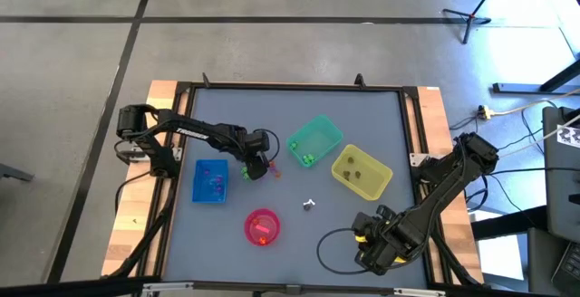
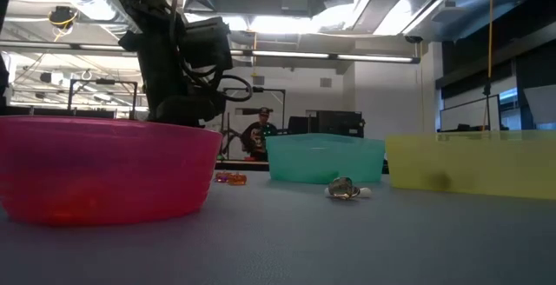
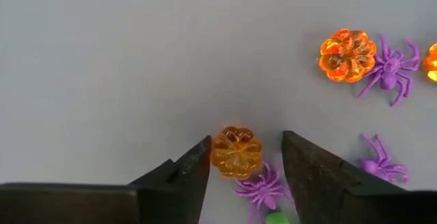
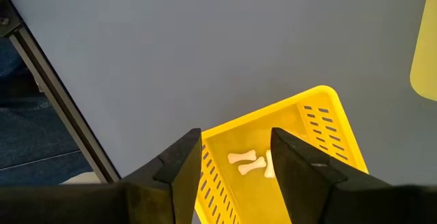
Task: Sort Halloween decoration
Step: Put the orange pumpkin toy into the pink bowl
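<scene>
While the right pincer (image 4: 233, 157) waits apart by the table's (image 1: 272, 116) edge, the left pincer (image 3: 246, 157) stands apart around an orange pumpkin (image 3: 235, 151) lying beside a purple spider (image 3: 261, 188).

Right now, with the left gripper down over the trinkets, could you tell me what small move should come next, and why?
Probably close the left gripper on the orange pumpkin: it sits between the open fingers, with a purple spider just beside it, so a slow squeeze should catch the pumpkin alone.
</scene>
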Robot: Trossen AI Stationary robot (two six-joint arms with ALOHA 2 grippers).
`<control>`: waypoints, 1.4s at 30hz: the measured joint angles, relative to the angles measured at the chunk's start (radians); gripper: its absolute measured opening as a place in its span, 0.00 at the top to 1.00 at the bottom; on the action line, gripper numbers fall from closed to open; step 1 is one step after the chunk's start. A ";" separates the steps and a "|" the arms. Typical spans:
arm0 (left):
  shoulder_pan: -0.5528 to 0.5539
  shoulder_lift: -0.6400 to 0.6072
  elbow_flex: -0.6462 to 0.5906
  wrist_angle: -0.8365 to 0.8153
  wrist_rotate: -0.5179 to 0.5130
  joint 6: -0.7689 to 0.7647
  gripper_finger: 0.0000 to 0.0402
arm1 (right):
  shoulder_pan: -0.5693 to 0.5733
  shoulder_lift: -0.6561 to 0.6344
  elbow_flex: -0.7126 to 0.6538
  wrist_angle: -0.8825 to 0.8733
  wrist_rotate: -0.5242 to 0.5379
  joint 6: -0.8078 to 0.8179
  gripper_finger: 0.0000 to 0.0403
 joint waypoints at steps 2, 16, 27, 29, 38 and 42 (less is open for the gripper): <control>0.000 0.000 0.000 0.000 0.000 0.000 0.61 | 0.000 0.000 0.000 0.000 0.000 0.000 0.57; 0.000 0.000 -0.001 -0.001 0.000 0.000 0.69 | 0.000 0.000 0.000 0.000 0.000 0.000 0.57; 0.001 -0.004 -0.003 0.015 0.022 0.009 0.75 | 0.000 0.000 0.000 0.000 0.000 0.000 0.57; 0.001 -0.012 -0.004 0.024 0.035 0.009 0.76 | 0.000 0.000 0.000 0.000 0.000 0.000 0.57; 0.001 -0.019 -0.005 0.053 0.104 0.010 0.79 | 0.000 0.000 0.000 0.000 0.000 0.000 0.57; 0.001 -0.021 -0.005 0.062 0.103 0.010 0.80 | 0.000 0.000 0.000 0.000 0.000 0.000 0.57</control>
